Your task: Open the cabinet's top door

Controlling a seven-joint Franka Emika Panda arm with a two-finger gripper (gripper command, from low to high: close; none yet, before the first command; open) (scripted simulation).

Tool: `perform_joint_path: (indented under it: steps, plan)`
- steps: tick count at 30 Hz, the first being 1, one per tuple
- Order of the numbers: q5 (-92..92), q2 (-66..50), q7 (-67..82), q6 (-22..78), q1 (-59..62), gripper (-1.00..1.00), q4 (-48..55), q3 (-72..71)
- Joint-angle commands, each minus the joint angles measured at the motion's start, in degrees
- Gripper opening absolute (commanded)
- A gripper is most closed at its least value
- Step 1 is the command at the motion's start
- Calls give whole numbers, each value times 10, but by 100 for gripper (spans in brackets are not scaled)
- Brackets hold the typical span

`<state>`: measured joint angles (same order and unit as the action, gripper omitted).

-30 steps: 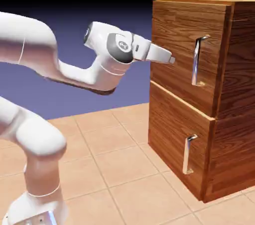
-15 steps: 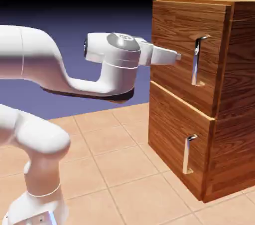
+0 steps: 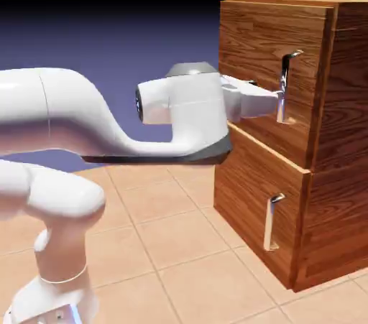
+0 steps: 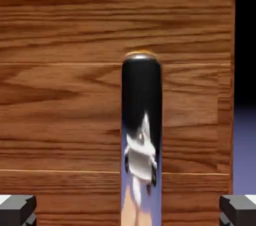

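Exterior view: arm reaching right across tiled floor [image 3: 165,236] toward cabinet [image 3: 338,136], tool [image 3: 279,103] now level w/ lower half of the long silver handle [image 3: 284,89] on top door [image 3: 269,75]. Vs 1 s ago: tool well short of door, tip near cabinet's left front edge; half a sec ago, closer but not at handle. Now tip right at the bar, overlapping it from this angle; contact not confirmable. Wrist also rolled over that sec, hand body showing a different face. Top door shut, flush w/ cabinet front, no gap; lower door [image 3: 262,200] w/ short handle [image 3: 272,222] untouched.

Hand view: handle [image 4: 141,140] dead centre, filling the middle from mid-height to bottom edge, wood grain of top door [image 4: 60,94] behind. Fingertips [image 4: 17,210] at both bottom corners, spread wide, bar sitting between them w/ clear wood showing each side. So tool fully spread, pinching nothing yet.

Meaning for task: approach phase basically done, alignment looks good, bar straddled. Next likely: squeeze onto bar, then pull back along door's swing. Risk: slip off the glossy bar if closed too shallow.
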<state>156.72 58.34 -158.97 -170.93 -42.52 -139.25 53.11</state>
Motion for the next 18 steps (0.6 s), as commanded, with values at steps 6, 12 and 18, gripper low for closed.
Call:
perform_joint_path:
  steps: [6,12,18]
  plan:
    - [19,-42,-10,29,-101,-100,65,56]
    - [-38,-35,-2,72,3,-100,-11,-22]
    - [-131,-8,23,119,127,-100,-101,-130]
